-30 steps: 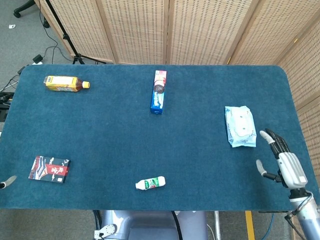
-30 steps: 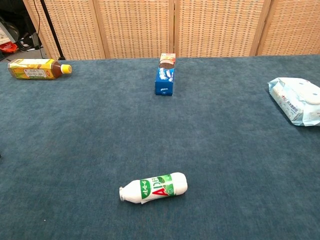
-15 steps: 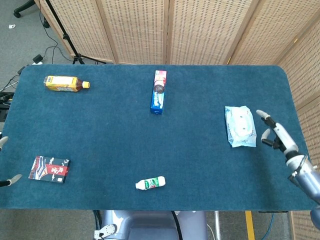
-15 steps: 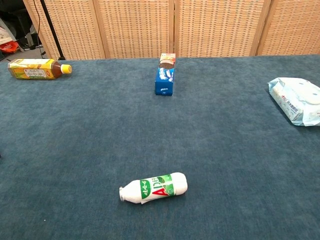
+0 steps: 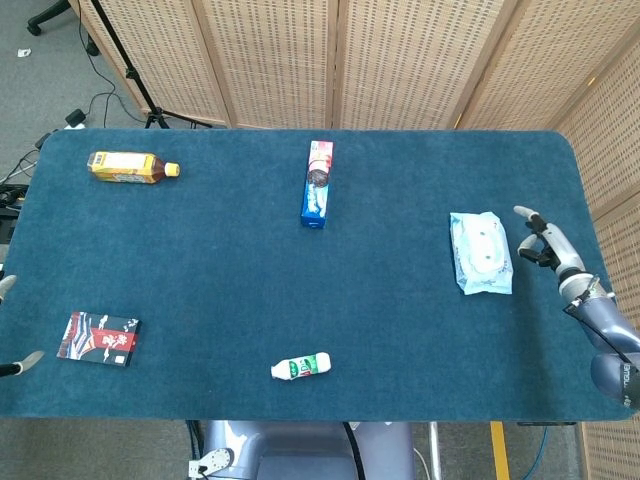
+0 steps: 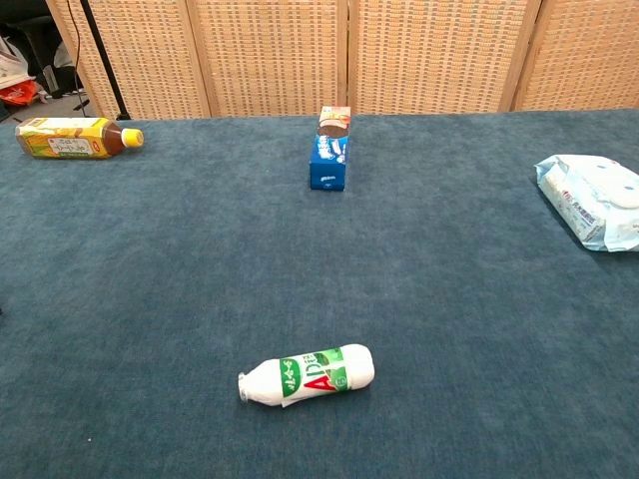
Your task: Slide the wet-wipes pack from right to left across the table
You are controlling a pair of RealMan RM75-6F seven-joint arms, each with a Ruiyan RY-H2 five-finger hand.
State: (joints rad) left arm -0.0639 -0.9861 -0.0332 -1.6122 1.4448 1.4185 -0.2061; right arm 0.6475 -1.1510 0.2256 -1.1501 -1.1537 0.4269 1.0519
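Note:
The wet-wipes pack (image 5: 480, 252), pale blue with a white lid, lies flat near the table's right side; the chest view shows the pack (image 6: 597, 202) at its right edge. My right hand (image 5: 545, 242) hovers just right of the pack, fingers spread, holding nothing and a small gap away from it. Of my left hand (image 5: 8, 326), only fingertips show at the head view's left edge, spread and empty. The chest view shows neither hand.
A blue biscuit box (image 5: 318, 184) lies at the centre back, a yellow tea bottle (image 5: 130, 166) at the back left. A small white bottle (image 5: 301, 367) lies near the front edge, a dark card pack (image 5: 98, 338) at the front left.
My right hand has come lower and moved back from the front right corner, alongside the pack's right edge. The pack has not moved.

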